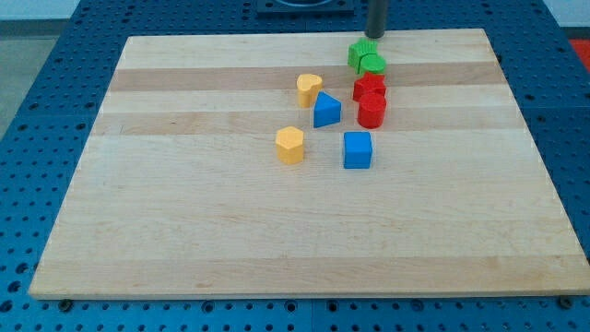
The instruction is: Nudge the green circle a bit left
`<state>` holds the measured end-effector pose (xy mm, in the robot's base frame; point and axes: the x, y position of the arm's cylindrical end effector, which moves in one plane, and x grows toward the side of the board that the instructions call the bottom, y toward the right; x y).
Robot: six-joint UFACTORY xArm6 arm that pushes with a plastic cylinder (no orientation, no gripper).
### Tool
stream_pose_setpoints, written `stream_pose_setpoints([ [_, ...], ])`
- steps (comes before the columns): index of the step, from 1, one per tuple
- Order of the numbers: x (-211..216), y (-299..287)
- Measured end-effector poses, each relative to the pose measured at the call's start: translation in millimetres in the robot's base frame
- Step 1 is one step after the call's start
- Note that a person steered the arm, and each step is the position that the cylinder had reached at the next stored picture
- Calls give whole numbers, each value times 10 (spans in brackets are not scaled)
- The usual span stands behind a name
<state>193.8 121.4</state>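
Gripper-less, my tip point(375, 36) grasps nothing, behind the green circle point(373, 64); light, slippery block, push its right edge.

Wooden board point(184, 231) carries eight blocks (clustered top-centre).

On the wooden table point(184, 231), a green block point(360, 52) of unclear shape sits just below the hand. Further below come two red blocks point(370, 88) point(371, 112), touching. Down-left lie a yellow heart point(309, 88), blue triangle point(326, 110), yellow hexagon point(289, 145); a blue cube point(358, 149) sits lowest.
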Motion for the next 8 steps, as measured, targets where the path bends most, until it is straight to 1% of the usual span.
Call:
stream_pose_setpoints([
  [1, 108, 172],
  [4, 863, 177],
  [5, 941, 136],
  [8, 941, 70],
])
